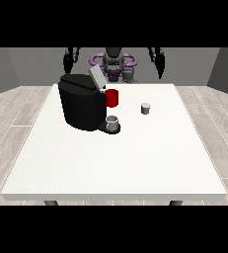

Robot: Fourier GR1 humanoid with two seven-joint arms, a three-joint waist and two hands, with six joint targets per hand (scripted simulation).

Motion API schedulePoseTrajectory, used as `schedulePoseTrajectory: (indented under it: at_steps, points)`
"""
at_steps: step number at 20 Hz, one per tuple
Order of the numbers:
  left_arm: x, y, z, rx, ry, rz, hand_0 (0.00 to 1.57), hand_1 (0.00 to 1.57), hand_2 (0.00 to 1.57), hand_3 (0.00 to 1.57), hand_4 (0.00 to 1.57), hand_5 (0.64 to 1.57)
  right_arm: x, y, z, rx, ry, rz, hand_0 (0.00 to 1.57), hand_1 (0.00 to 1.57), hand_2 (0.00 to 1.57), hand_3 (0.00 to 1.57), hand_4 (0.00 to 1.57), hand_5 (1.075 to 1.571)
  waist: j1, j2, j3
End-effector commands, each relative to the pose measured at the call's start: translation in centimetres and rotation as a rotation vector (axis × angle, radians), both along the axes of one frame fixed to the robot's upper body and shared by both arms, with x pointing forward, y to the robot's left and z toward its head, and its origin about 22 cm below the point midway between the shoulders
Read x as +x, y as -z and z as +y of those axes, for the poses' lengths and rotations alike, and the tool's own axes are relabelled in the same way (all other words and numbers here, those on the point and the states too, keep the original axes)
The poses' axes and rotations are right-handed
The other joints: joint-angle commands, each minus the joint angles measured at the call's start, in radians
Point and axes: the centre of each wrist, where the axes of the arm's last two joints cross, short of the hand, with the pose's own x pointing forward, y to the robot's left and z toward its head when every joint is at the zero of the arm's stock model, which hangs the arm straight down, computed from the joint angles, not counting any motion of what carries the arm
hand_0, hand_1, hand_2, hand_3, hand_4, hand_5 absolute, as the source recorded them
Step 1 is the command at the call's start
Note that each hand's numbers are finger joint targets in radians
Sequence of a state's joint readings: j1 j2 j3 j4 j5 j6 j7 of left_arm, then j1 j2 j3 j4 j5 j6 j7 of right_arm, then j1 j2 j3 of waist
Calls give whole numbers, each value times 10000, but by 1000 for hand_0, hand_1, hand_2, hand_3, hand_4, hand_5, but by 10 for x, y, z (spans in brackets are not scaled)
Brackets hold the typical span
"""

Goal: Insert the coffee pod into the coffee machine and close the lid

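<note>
A black coffee machine stands on the white table at the back left, its grey lid tilted up and open. A small grey cup sits on its drip base, and the machine's red pod holder is just above it. The small grey coffee pod stands alone on the table, right of the machine. The hand at the view's left and the hand at the view's right both hang raised beside the robot's body, behind the table's far edge, far from pod and machine, holding nothing.
The robot's torso with a purple ring sits behind the table's far edge. Wooden floor surrounds the table. The table's front half stretches towards the camera.
</note>
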State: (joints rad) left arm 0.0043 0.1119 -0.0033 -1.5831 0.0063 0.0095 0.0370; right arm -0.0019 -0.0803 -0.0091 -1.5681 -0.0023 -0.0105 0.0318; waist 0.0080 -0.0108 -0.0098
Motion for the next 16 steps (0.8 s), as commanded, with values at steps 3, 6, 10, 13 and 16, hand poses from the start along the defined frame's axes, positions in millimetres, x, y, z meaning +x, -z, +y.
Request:
schedulePoseTrajectory:
  at_steps: [3,6,10,13,16]
  points:
    - [-2,13,12,-639,248,-840,0,0,0,0,240,1571,-12,14,1,81,-322,346,0,0,0,0,128,1571,-231,-120,95]
    - [1,11,-10,-978,517,-1739,0,0,0,0,240,1571,-14,15,-9,-116,-636,549,0,0,0,0,128,1571,-427,-181,94]
    - [11,0,10,826,753,-1639,0,0,0,0,320,1571,-1,6,15,600,1363,-1161,0,0,0,0,94,1571,-510,7,97]
    - [29,-13,13,1795,592,-1289,0,0,0,0,0,1571,3,3,4,755,1033,-1349,0,0,0,0,217,1571,-785,207,99]
    - [50,-40,54,2220,520,-1400,0,0,0,0,0,1571,6,5,13,652,1162,-1919,0,0,0,0,169,1571,-875,727,100]
